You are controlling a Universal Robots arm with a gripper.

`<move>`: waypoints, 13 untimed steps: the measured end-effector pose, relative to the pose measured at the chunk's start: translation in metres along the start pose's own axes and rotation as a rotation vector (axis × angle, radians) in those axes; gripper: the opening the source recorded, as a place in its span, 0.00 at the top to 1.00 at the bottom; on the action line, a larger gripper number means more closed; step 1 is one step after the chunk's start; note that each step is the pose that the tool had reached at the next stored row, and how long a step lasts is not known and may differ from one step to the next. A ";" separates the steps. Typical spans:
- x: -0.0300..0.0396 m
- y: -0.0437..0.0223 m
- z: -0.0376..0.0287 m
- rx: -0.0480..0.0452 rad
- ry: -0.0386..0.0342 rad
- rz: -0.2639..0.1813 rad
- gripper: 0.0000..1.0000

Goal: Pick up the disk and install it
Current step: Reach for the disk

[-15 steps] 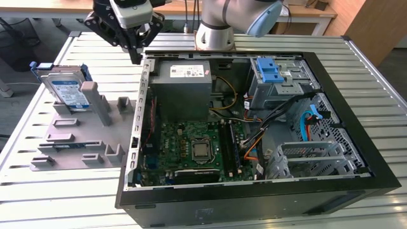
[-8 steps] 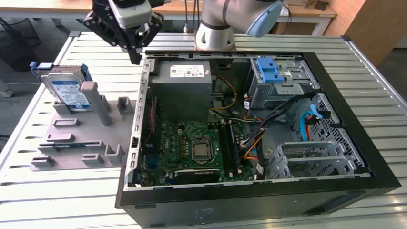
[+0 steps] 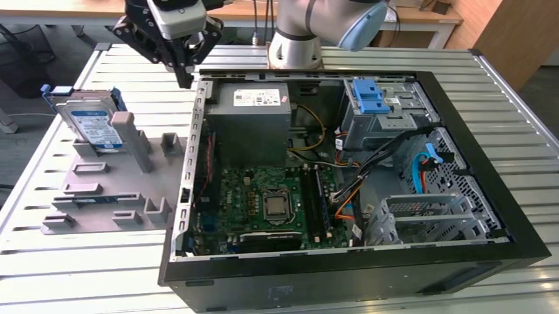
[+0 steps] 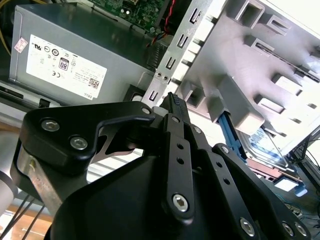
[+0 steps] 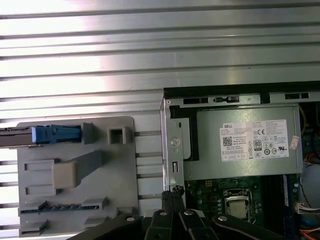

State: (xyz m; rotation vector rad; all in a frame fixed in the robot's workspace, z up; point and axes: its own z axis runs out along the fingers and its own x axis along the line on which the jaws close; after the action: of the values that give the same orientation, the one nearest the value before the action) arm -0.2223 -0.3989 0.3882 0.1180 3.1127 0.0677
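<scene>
Jaws closed on nothing, upper left of exterior view; disk [image 3: 90, 126] stands on edge in grey holder [image 3: 101, 196], down-left of jaws, well apart.

A printed white sticker [image 5: 255, 141] marks the power supply [image 5: 210, 169], a blue-and-white label [image 3: 96, 129] the disk [image 3: 78, 103].
</scene>
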 end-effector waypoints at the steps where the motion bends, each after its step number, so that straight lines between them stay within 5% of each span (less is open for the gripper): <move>1: 0.0002 0.0000 0.0000 0.0000 0.0000 0.000 0.89; 13: 0.0029 -0.0002 0.0001 0.0001 0.0000 0.000 0.89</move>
State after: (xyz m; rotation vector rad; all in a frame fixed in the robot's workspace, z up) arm -0.2252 -0.3989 0.3880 0.1180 3.1127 0.0676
